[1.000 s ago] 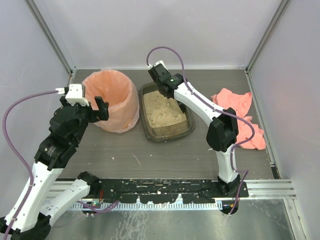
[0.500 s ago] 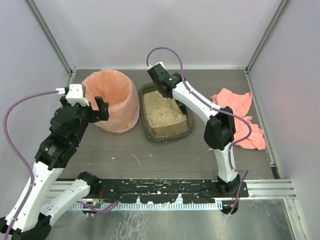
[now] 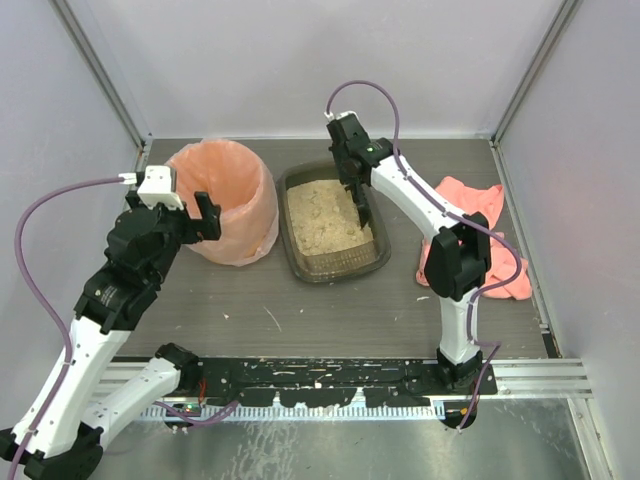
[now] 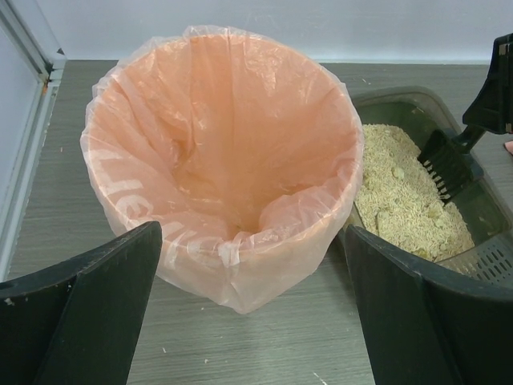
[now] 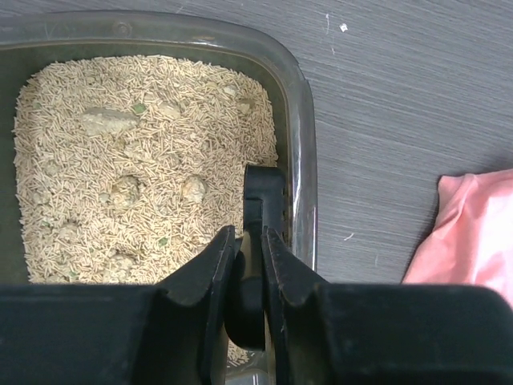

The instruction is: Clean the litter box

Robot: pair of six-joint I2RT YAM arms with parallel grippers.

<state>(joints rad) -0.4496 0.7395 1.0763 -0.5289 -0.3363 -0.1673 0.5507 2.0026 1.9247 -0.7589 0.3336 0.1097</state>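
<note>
Right claw (image 5: 247,237) with scoop (image 5: 263,189) over litter box's (image 5: 301,120) right side

Left arm stands bent, its gripper (image 4: 250,233) spread wide, well left of the litter box (image 3: 335,271); right arm reaches over the box's right side, gripper (image 5: 247,241) clamped on a black scoop handle (image 5: 263,196)

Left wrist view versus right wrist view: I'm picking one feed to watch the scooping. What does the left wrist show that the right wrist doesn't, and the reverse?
Only left wrist: the bag-lined bin beside the litter box, and the slotted head of the scoop. Close up only in right wrist: the right tool shut on the scoop's handle, and a pink cloth on the table. Both: the litter box, its clumpy litter, and the scoop.
</note>
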